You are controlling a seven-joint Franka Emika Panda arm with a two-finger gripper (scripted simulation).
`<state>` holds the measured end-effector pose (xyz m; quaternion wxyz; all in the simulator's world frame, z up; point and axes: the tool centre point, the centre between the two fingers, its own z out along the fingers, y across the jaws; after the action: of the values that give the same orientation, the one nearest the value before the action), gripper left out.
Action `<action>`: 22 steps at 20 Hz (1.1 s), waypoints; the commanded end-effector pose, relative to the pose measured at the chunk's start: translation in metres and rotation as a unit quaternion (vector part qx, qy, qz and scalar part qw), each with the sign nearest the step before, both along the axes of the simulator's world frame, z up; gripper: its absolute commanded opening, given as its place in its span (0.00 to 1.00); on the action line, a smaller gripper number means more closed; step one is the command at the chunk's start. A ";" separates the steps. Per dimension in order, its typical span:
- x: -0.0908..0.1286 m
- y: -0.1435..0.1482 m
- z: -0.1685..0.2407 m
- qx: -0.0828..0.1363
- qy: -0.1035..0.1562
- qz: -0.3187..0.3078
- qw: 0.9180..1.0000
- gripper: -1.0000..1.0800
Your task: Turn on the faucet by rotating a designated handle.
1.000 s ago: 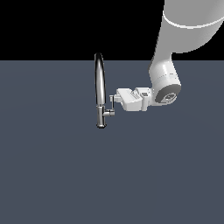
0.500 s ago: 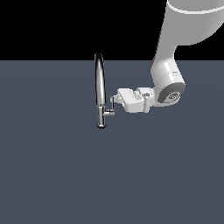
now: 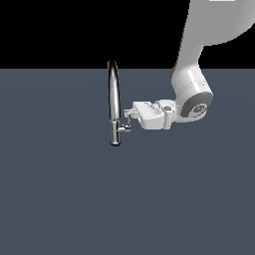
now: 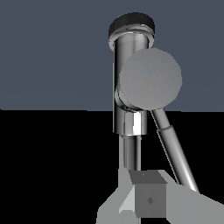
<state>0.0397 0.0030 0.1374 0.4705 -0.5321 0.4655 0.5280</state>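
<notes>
The faucet [image 3: 114, 102] stands upright on the dark grey bench [image 3: 74, 199], its arched spout rising thin and tall. The handle [image 3: 126, 128] juts from the base toward the exterior view's right. The jaws [image 3: 127, 116] reach in sideways just above that handle — whether they grip anything cannot be told.

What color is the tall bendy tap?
Shiny silver. The tap shows best in the exterior view, against the dark blue-gray floor.
</notes>
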 end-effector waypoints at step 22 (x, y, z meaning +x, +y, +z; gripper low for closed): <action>-0.056 -0.011 -0.058 0.000 -0.001 0.000 1.000 0.00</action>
<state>-0.0049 0.0003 0.1059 0.4770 -0.5420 0.4509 0.5248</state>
